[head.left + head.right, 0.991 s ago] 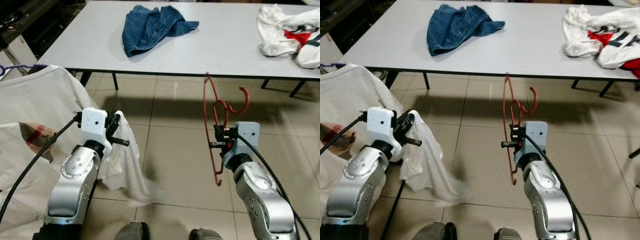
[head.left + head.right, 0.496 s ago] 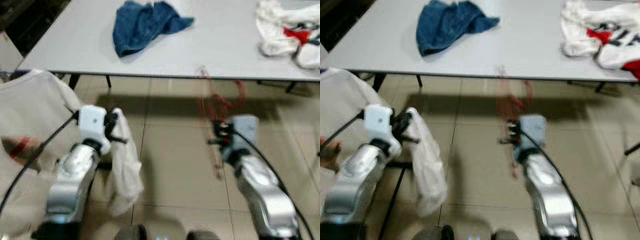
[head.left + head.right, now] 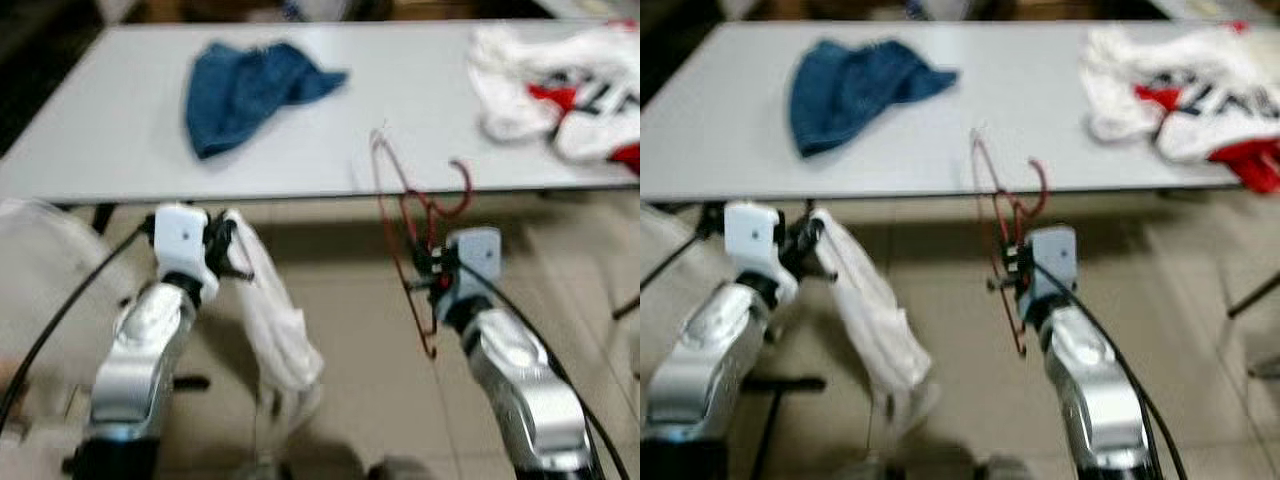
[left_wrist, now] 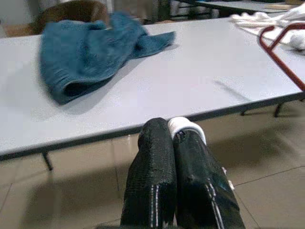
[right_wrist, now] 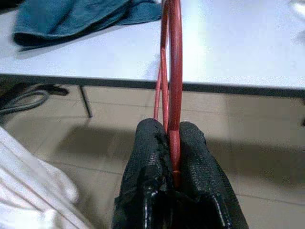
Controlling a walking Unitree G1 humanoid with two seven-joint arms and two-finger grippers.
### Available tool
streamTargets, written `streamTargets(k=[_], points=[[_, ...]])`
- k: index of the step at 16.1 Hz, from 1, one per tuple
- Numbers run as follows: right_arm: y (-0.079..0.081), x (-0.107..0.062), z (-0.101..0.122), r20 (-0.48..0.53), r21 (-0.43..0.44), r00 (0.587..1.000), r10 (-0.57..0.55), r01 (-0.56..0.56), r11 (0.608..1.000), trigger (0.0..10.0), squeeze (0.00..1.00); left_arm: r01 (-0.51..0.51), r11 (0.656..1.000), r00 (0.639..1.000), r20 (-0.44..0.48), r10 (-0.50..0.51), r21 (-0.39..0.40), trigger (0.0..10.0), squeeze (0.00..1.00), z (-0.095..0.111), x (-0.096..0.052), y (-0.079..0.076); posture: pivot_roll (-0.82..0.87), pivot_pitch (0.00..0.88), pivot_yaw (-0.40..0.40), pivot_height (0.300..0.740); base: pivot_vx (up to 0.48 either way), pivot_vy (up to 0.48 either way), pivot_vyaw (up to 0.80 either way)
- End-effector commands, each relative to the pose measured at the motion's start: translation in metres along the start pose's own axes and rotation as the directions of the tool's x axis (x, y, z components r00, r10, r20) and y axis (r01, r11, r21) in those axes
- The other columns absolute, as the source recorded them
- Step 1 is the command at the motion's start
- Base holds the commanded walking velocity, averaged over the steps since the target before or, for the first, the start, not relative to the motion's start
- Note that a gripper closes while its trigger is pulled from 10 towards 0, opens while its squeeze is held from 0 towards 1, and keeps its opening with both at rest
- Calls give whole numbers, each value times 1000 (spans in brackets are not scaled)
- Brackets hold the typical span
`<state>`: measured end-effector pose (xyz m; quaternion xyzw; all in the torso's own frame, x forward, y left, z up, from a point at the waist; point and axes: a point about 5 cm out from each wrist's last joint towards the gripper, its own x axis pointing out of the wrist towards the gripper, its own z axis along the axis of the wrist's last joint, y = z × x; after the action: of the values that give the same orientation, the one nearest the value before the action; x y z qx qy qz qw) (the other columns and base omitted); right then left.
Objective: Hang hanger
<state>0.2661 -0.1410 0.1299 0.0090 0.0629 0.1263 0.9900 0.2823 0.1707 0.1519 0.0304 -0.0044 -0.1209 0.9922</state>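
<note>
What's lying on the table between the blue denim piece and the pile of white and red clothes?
Nothing: in the left eye view, the table is bare between the blue denim and the white-and-red clothes.

Both silver arms raised forward, left gripper (image 3: 228,250) fingers (image 4: 190,181) pressed together, right gripper (image 3: 430,272) fingers (image 5: 147,167) clamped tight

1. My right gripper (image 5: 174,157) has matt black, finely textured fingers; they pinch a thin, glossy red hanger (image 5: 174,71).
2. My left gripper (image 4: 177,162) has the same woven-looking black fingers, closed on soft white cloth (image 3: 275,320).
3. The tabletop (image 4: 157,90) is smooth, matt pale grey.
4. On the tabletop lies rumpled blue denim (image 4: 86,52).
5. Both my arms are brushed silver metal.
</note>
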Motion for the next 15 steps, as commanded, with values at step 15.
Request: streamTargets(k=[15], points=[[-28,-27,58,23,-253,891,453,-433,865,10000,0,15,998,990,138,-22,56,10000,0,55,42,15,-74,103,31,740,396,0,0]])
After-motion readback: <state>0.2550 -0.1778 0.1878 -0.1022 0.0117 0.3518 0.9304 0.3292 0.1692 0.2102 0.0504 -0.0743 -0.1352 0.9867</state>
